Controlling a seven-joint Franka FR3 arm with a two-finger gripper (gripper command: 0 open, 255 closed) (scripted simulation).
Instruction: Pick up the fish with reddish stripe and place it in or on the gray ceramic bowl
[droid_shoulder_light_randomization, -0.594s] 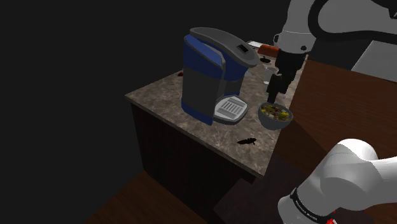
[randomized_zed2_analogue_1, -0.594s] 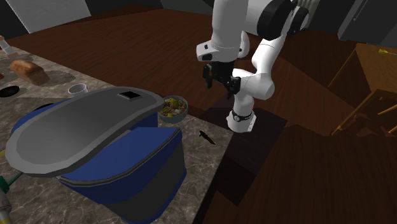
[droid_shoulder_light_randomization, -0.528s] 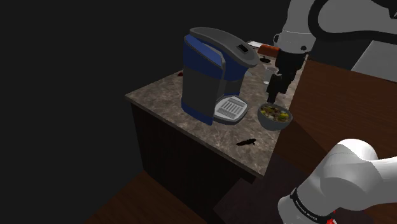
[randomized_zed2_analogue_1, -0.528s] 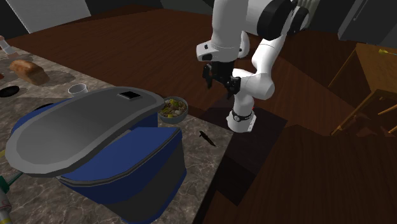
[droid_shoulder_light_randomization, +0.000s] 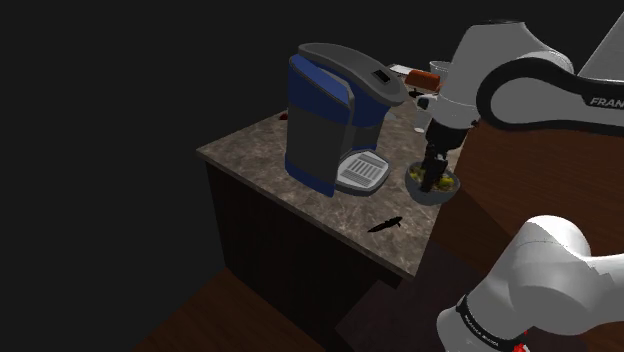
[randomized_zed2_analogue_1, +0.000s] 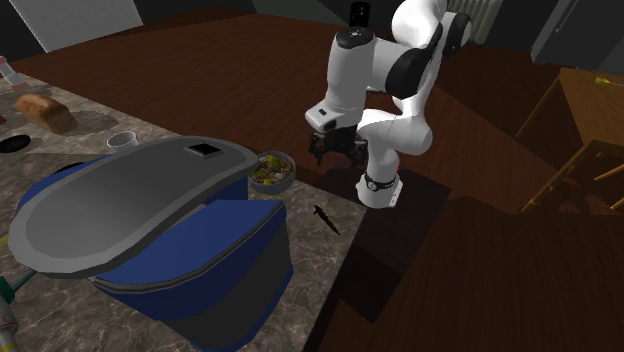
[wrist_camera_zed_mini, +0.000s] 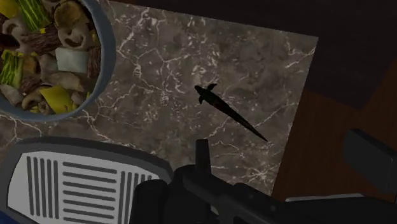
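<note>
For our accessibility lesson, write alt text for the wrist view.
A dark slender fish lies on a marbled counter, apart from a grey-rimmed bowl full of chopped food. A slatted grey drip tray sits near the bowl.

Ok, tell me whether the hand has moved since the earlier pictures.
Yes. In the shoulder view the hand has come down: it stood above the bowl at its far rim, and now overlaps the bowl itself.

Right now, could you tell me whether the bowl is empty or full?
Full: the bowl holds mixed food pieces across its inside.
</note>
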